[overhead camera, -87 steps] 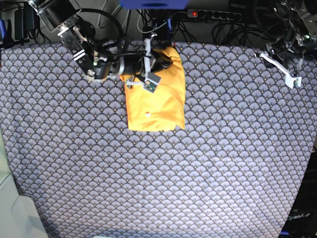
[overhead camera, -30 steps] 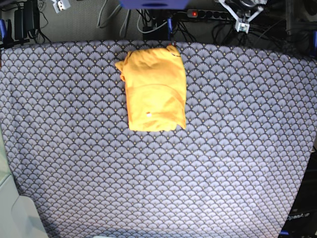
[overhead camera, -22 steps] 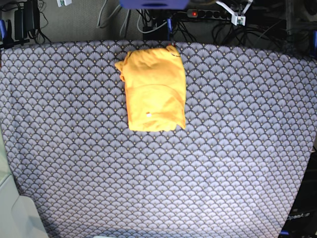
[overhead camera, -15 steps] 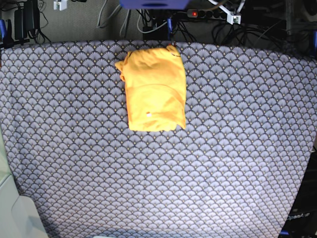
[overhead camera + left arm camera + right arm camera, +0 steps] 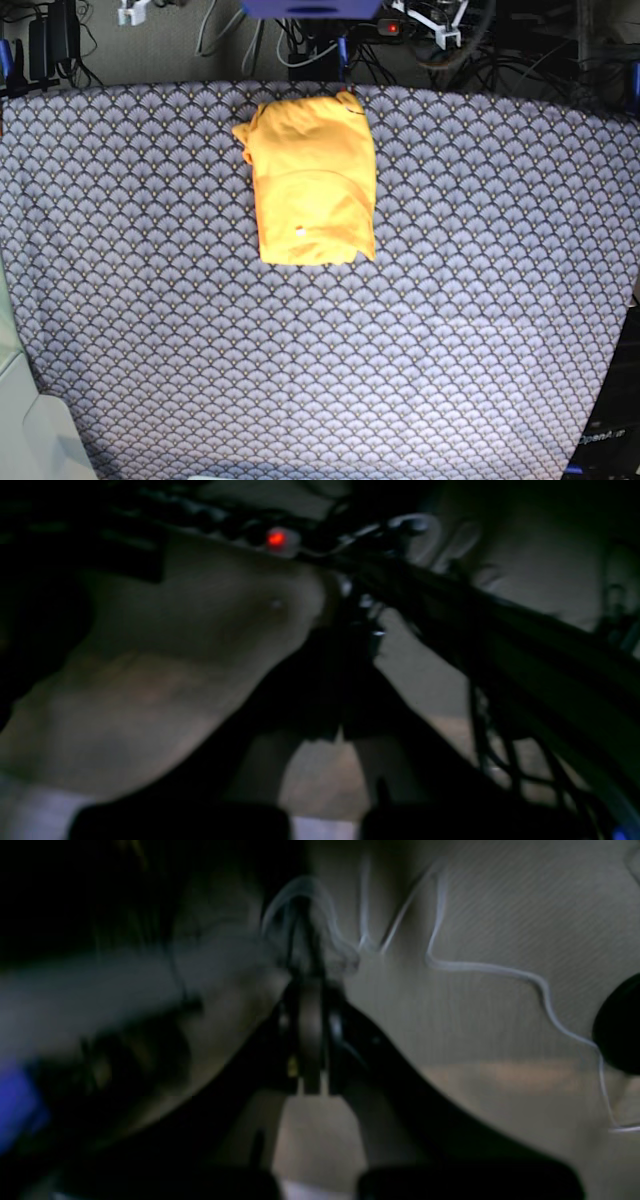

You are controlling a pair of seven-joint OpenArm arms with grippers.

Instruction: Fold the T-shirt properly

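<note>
The T-shirt (image 5: 312, 178) lies folded into a yellow-orange rectangle at the back middle of the table, its small white tag (image 5: 299, 230) near the front edge. Nothing touches it. Both arms are pulled back beyond the table's far edge. My left gripper (image 5: 430, 18) shows only as white parts at the top, right of centre. My right gripper (image 5: 132, 12) peeks in at the top left. In the dark, blurred left wrist view, the left gripper (image 5: 347, 630) is shut and holds nothing. The right gripper (image 5: 310, 1005) is likewise shut, pads pressed together over bare floor.
A blue-grey scallop-patterned cloth (image 5: 420, 330) covers the whole table. Behind the far edge lie a power strip with a red light (image 5: 390, 27) and tangled cables (image 5: 500, 60). A pale object (image 5: 30, 430) sits at the front left corner.
The left gripper has drifted leftward along the top edge behind the table. The right gripper has pulled back from over the T-shirt to the top left. The T-shirt has not moved.
</note>
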